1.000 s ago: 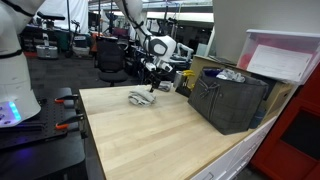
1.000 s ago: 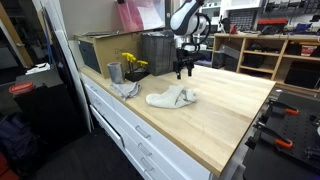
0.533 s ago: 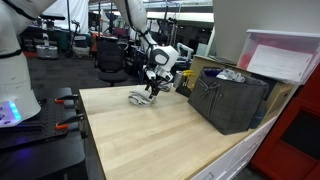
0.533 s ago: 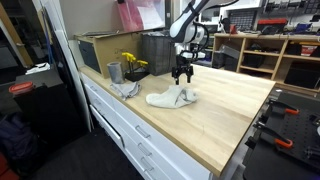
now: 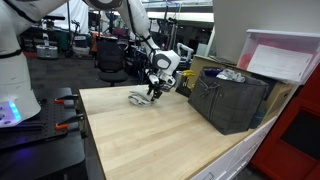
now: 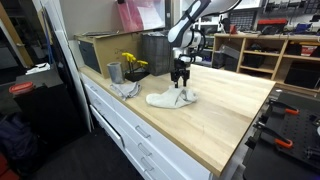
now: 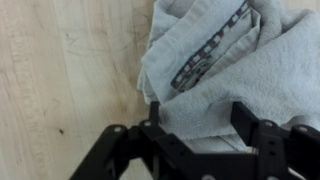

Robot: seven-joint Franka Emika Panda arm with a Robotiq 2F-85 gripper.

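A workshop of racks and parked machines sits behind the pale wooden bench (image 5: pixel 150 135) I'm driving over. On its bare top lies a crumpled grey-white cloth (image 6: pixel 170 98), bunched into soft folds, close to another rag on the wood. In the wrist view a dark striped band runs across one fold of the cloth (image 7: pixel 220 60).

My pincer (image 6: pixel 180 84) hangs down at a slight tilt over one end of the heap, its tips right at the fabric. From the wrist view the pincer (image 7: pixel 197 108) stands wide. One finger sits at the cloth's edge beside bare wood and the other over the folds, with a hump of fabric between them and nothing clamped. Whether the tips actually press into the cloth I cannot tell.

Further out along the bench stands a dark crate (image 5: pixel 228 100) with oddments inside, and beyond it a clear box with a white lid (image 5: pixel 285 55). Toward the wall end in an exterior view I see a metal cup (image 6: pixel 114 72), something yellow (image 6: pixel 132 63) just behind it and a second grey rag (image 6: pixel 127 89) lying just beside the cup. White drawers (image 6: pixel 130 130) run beneath the bench front.
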